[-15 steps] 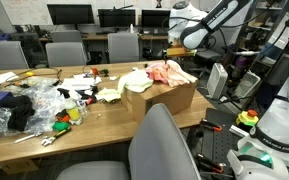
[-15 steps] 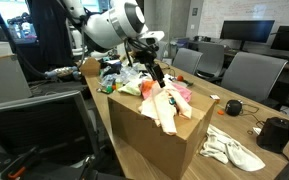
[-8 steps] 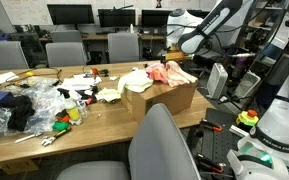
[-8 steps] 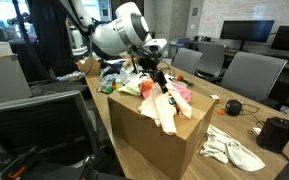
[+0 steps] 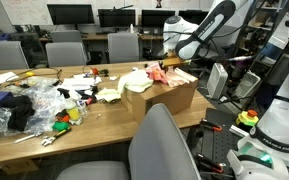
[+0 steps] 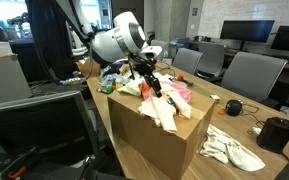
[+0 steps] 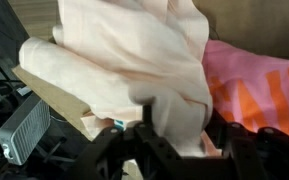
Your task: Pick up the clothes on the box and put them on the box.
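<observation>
A cardboard box [image 5: 176, 98] stands on the wooden table; it also shows in the exterior view from the other side [image 6: 142, 128]. Pale peach and pink clothes [image 5: 162, 72] lie on its top and hang over its edge [image 6: 170, 108]. My gripper [image 5: 168, 62] is low over the clothes, at the box's top [image 6: 152, 86]. In the wrist view the jaws [image 7: 184, 140] stand open with a fold of the pale peach cloth [image 7: 134, 50] between them. A pink and orange garment [image 7: 256, 82] lies beside it.
A white cloth [image 6: 234, 150], a black corded device [image 6: 275, 132] and a small black object [image 6: 233, 107] lie on the table beside the box. Plastic bags and clutter [image 5: 34, 105] fill the table's other end. Office chairs [image 5: 159, 150] stand around the table.
The arm has come down over the box, bringing the gripper onto the clothes. The box has not moved.
</observation>
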### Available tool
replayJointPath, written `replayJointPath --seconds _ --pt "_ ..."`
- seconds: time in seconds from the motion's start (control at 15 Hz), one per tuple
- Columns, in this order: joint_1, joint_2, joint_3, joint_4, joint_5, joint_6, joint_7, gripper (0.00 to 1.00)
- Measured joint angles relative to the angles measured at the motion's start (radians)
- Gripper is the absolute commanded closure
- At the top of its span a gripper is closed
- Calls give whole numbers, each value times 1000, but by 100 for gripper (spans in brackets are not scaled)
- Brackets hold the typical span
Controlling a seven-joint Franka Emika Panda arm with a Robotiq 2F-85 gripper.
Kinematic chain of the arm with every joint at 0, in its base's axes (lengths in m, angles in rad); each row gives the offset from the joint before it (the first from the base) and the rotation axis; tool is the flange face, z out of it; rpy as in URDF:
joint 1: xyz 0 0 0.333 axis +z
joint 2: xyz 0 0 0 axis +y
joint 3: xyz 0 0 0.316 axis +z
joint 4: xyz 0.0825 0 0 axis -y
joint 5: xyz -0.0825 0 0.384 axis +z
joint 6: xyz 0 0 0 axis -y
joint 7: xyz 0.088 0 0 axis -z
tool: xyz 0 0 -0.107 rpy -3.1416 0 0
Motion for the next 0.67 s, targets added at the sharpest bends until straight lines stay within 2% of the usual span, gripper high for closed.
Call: replayJointPath --seconds 0.2,0.27,0.47,0.67 --pt "3 9 -6 -1 5 0 -1 96" --pt "5 9 -7 -1 8 0 -1 100" --pt "19 -1 -7 -7 14 -1 -3 97" --pt "53 -66 -6 -39 13 -8 -3 97"
